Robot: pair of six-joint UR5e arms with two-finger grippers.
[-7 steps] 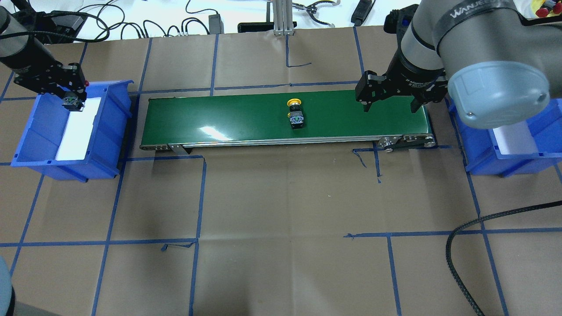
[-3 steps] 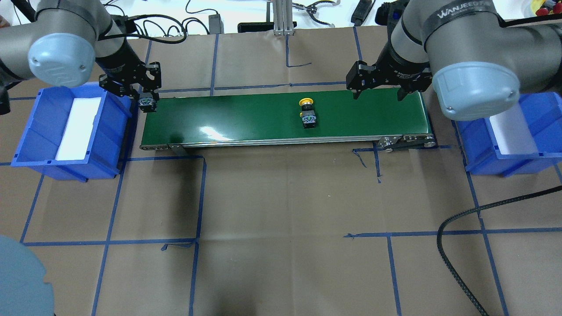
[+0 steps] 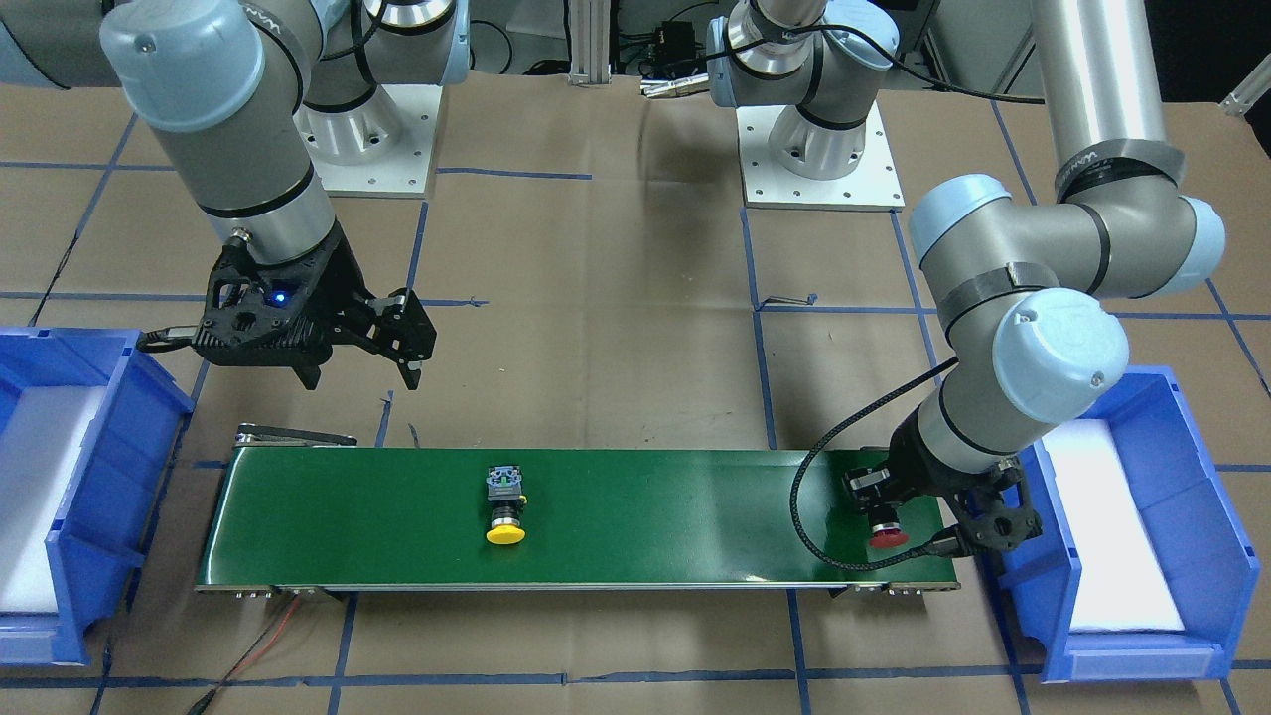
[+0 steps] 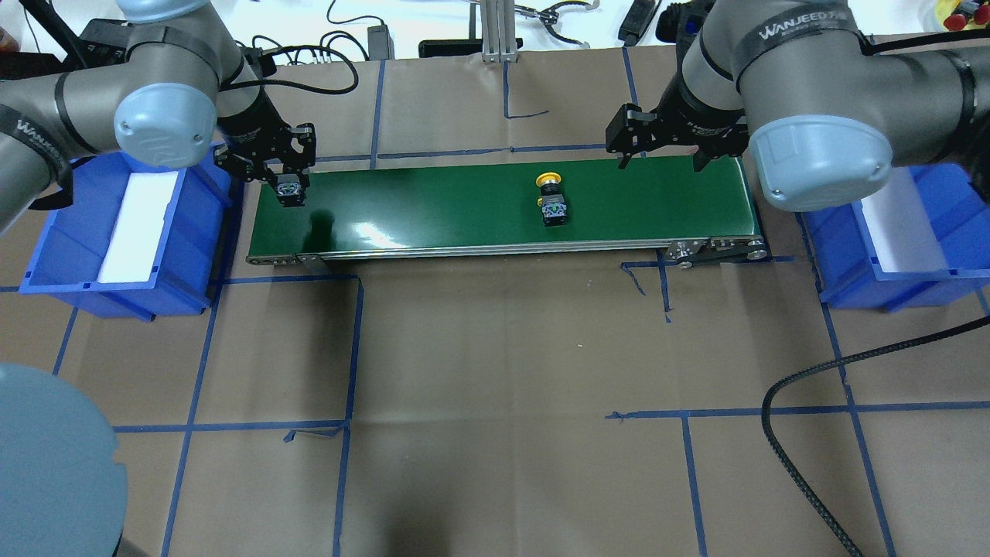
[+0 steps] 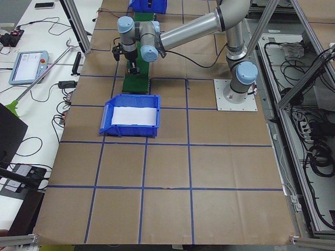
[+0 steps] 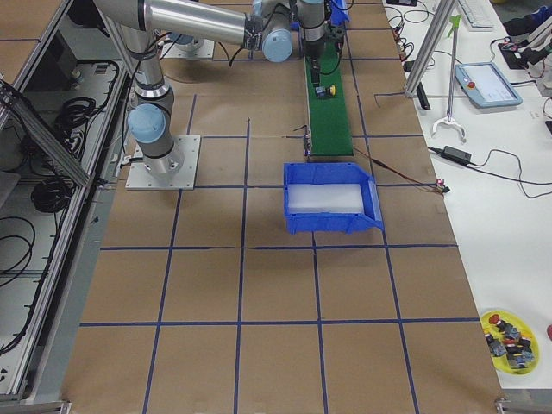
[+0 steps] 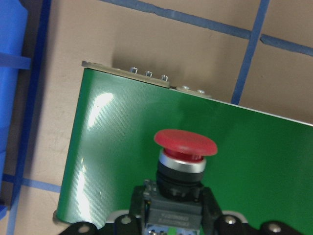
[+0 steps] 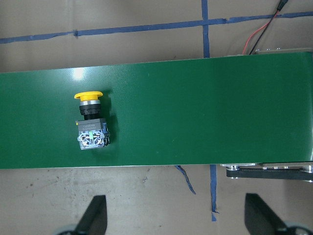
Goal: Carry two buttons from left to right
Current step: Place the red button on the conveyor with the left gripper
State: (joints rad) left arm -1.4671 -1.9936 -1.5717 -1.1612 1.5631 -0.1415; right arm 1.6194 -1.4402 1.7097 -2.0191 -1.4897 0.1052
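Observation:
The red-capped button [image 7: 185, 147] is held by its grey rear block in my left gripper [image 4: 282, 188], low over the left end of the green conveyor belt [image 4: 433, 213]. It also shows in the front view [image 3: 887, 537]. The yellow-capped button [image 4: 551, 199] lies on its side near the belt's middle, cap toward the far edge; it also shows in the right wrist view [image 8: 90, 125]. My right gripper [image 4: 660, 160] is open and empty over the belt's far edge near its right end, to the right of the yellow button.
A blue bin [image 4: 46, 259] with a white liner stands left of the belt, and a second blue bin [image 4: 847, 290] stands right of it. A black cable [image 4: 812, 379] loops over the table at front right. Cables and tools lie beyond the table's far edge.
My left gripper has carried the red button from above the left bin to the belt's left end. The yellow button has moved right along the belt. My right gripper has shifted slightly left and farther back.

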